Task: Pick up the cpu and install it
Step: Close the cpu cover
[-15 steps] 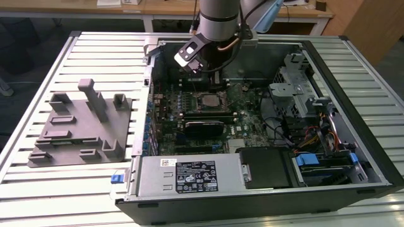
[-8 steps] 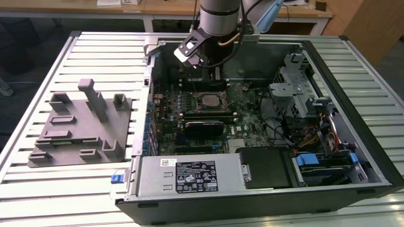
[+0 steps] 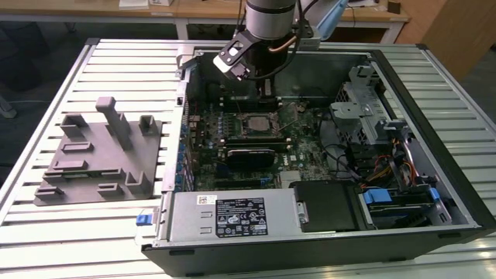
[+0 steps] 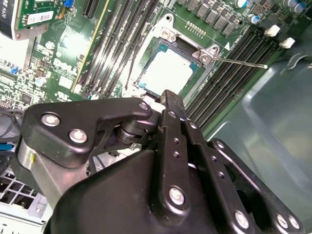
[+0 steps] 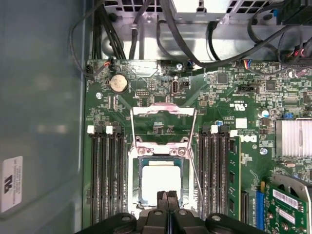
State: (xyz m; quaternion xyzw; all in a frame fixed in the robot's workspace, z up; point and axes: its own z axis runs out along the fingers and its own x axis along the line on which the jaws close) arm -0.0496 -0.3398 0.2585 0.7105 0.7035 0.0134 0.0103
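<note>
The cpu [image 5: 161, 181] is a silvery square chip lying flat inside the open motherboard socket [image 5: 138, 168], also bright in the second wrist view [image 4: 165, 72]. The socket's metal load plate [image 5: 163, 111] is flipped open and its thin lever [image 4: 239, 62] stands free. My gripper [image 5: 167, 196] hangs just over the chip's near edge, its two black fingers pressed together with nothing between them. In the exterior view the gripper [image 3: 265, 93] hovers inside the open computer case above the socket [image 3: 252, 122].
Black RAM slots [image 5: 105, 175] flank the socket on both sides. Cables [image 5: 146, 29] run along the case wall. A power supply [image 3: 232, 215] and drive cage [image 3: 364, 110] fill the case edges. A grey fixture [image 3: 101, 157] stands on the slatted table at the exterior view's left.
</note>
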